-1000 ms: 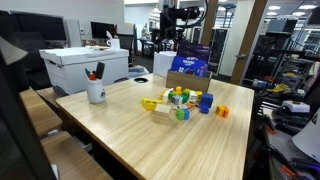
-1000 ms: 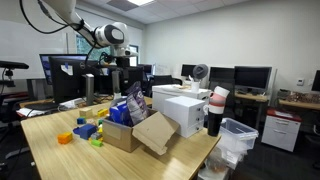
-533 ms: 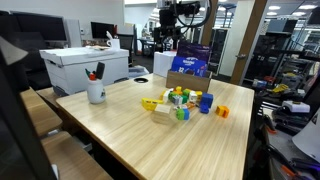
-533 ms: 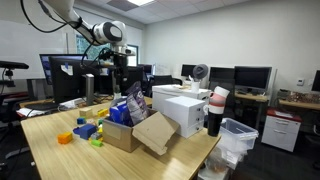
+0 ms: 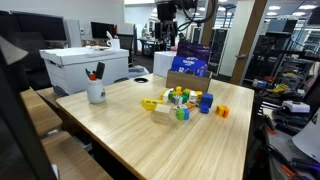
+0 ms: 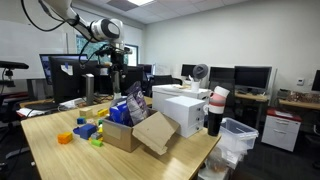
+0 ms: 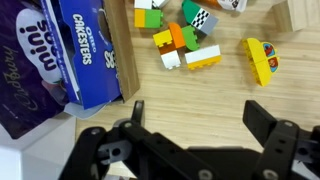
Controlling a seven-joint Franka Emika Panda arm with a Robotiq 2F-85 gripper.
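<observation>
at the left in an exterior view, a white mug of pens [image 5: 96,92] is seen by the bench [image 5: 140,145] edge, well apart from everything else. to the right of it, in the middle of the bench, the toy blocks [image 5: 180,100] are scattered in a loose cluster, with an orange one [image 5: 222,112] a bit off to the side. just behind them a cardboard box [image 5: 186,80] is parked, flaps open, stuffed with snack bags [image 5: 192,62].

farthest back and high up, the claw [image 5: 166,36] is hung in the air above the box end of the bench. from the wrist view the claw [image 7: 192,108] is shown released, jaws spread wide, with nothing gripped and nothing touched. the toy blocks [image 7: 180,40] and the snack bags [image 7: 85,50] are seen far below it.

so progress is judged as basically zero: every block is lying loose on the wood, none lifted. the whole descent and grab is left.
</observation>
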